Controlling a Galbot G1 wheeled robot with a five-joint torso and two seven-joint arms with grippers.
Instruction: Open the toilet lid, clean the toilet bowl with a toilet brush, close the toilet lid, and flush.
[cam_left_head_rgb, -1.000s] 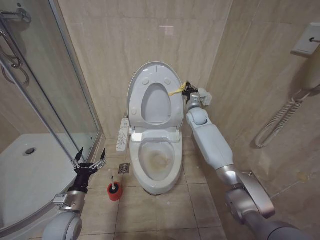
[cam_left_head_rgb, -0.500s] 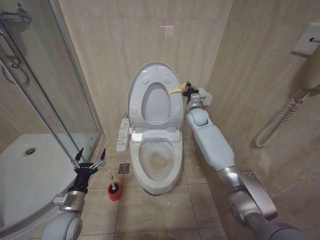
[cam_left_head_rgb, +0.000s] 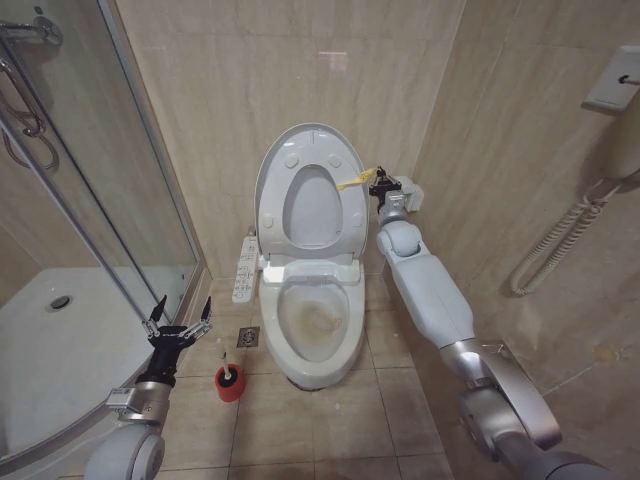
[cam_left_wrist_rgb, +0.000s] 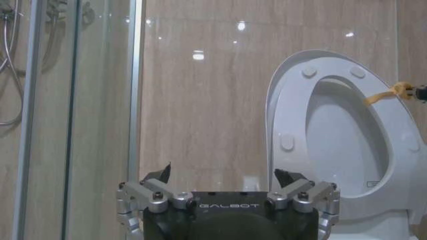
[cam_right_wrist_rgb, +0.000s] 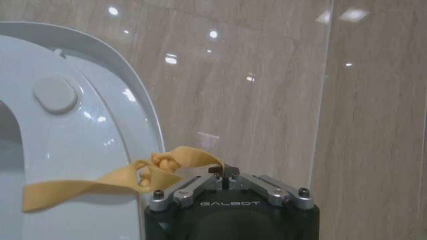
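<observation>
At lower left, the left end effector hovers above the floor with fingers spread, empty. Just beside it, the toilet brush stands upright in its red holder, handle pointing up; it appears light and stiff, best gripped on the thin handle. At centre, the toilet lid stands raised above the stained toilet bowl. The right end effector, fingers pressed together, pinches the yellow tie.

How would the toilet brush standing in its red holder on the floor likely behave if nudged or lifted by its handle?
The toilet brush looks light: thin white handle, small head. Upright in a small red holder on smooth floor tiles, it may tip or slide if nudged. Lifted, the brush probably comes free of the holder.
</observation>
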